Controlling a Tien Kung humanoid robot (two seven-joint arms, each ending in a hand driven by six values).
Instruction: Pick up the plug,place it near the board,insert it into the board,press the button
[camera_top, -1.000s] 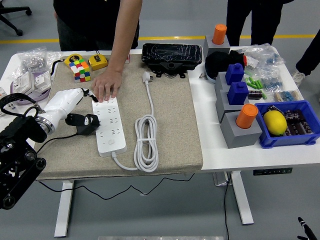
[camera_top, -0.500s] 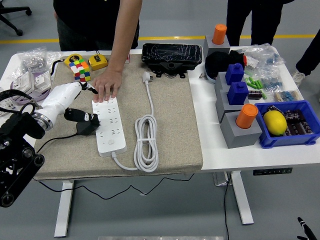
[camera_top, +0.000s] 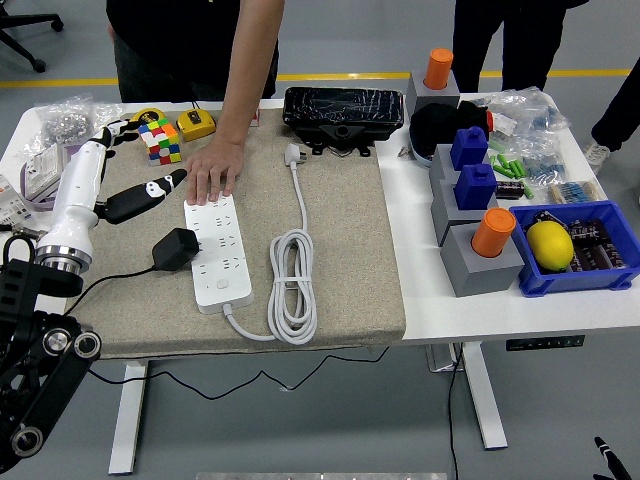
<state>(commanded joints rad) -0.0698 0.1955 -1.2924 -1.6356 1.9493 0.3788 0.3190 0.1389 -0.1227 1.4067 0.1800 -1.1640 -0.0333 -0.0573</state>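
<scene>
Left hand: fingers spread, empty, near table's left edge.
Plug: touching board's left side.
Person's hand: flat on board's far end.

This looks like a robotics lab or workshop: a white bench on a grey floor with a yellow line, a blue parts bin, bagged small components, probably hardware, and grey test fixtures.

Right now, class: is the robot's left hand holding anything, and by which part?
Nothing: the left hand is lifted clear of the black plug, which lies beside the power strip.
</scene>
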